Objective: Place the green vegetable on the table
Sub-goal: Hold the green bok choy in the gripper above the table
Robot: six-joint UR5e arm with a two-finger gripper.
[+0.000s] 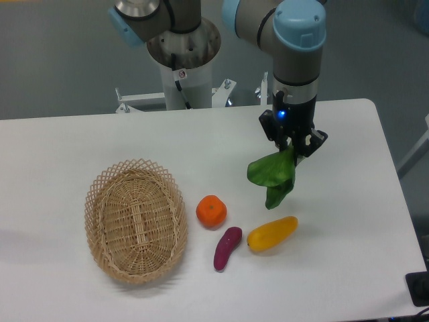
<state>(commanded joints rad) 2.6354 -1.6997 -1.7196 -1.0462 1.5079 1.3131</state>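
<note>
Gripper [293, 144] clamped on the green vegetable [273, 174], leaves dangling above the table [348, 201], just beyond the yellow vegetable [271, 233].

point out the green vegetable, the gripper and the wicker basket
green vegetable [271, 171]: fixed camera, on the broad dark leaf hanging below the fingers
gripper [293, 144]: fixed camera, between its fingertips, shut on the stem end
wicker basket [100, 191]: fixed camera, on the woven left rim
</note>
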